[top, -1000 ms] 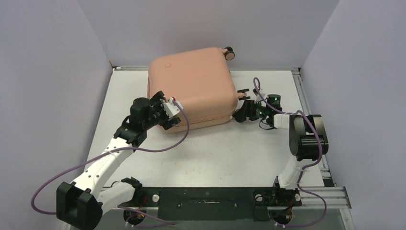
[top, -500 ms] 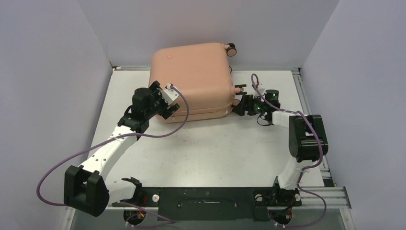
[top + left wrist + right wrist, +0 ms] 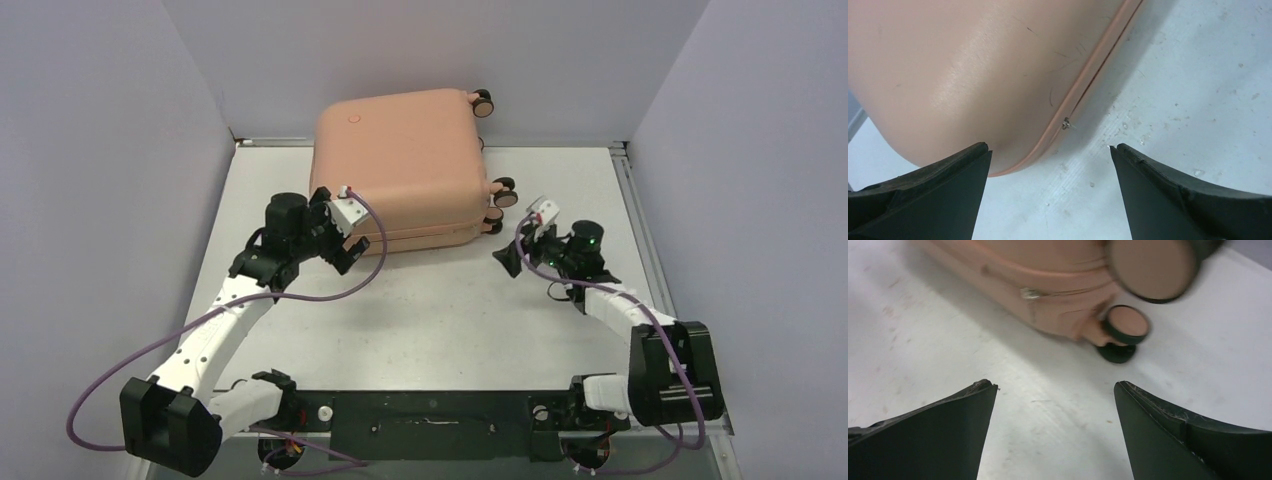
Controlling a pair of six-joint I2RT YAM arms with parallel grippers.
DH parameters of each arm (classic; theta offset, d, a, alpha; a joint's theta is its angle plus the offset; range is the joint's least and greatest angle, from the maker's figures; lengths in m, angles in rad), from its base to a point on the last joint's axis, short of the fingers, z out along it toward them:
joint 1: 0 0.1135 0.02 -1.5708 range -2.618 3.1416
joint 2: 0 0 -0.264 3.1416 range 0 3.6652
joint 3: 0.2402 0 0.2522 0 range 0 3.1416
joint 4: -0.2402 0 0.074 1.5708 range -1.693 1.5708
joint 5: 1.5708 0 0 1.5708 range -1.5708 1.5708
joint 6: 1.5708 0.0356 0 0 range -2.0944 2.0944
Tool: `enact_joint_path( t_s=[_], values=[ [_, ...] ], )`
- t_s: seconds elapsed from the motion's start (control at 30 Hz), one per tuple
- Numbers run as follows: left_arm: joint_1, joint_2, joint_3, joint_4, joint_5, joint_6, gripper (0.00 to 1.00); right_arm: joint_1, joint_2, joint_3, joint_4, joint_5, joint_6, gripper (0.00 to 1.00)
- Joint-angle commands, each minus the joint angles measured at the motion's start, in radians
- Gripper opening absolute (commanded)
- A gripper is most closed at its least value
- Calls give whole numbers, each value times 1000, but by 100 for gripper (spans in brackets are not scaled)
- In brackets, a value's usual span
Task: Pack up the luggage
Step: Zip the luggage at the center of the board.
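Note:
The luggage (image 3: 400,165) is a salmon-pink hard-shell suitcase, lying closed and flat at the far middle of the table, its caster wheels (image 3: 503,193) on the right side. My left gripper (image 3: 338,228) is open at its near-left corner; in the left wrist view the rounded shell (image 3: 973,65) and a small zipper pull (image 3: 1066,122) lie just beyond the open left gripper (image 3: 1048,150). My right gripper (image 3: 518,245) is open, a short way off the near-right corner. The right wrist view shows that corner (image 3: 1048,270) and a wheel (image 3: 1125,327) ahead of the empty right gripper (image 3: 1055,387).
The white table (image 3: 430,320) is walled in by pale panels on the left, back and right. A metal rail (image 3: 640,230) runs along the right edge. A black base plate (image 3: 430,420) with the arm mounts sits at the near edge.
My right arm has pulled back from the suitcase's right side toward the near right. The left gripper has eased slightly off the near-left corner. Both grippers have opened a little wider.

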Motion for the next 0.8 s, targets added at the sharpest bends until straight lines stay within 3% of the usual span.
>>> enact_joint_path(
  t_s=[0.0,0.3,0.53,0.77],
  values=[
    [8,-25,39,-77,52,-38,96,138,-34,-91,160,-6,-162,92],
    [14,4,157,-144,1,-26,96,318,105,-120,453,315,-53,87],
    [20,50,238,-160,-31,-1,96,337,248,-44,541,419,52,79],
    [20,99,286,-156,-43,14,96,372,332,31,559,412,93,66]
  ],
)
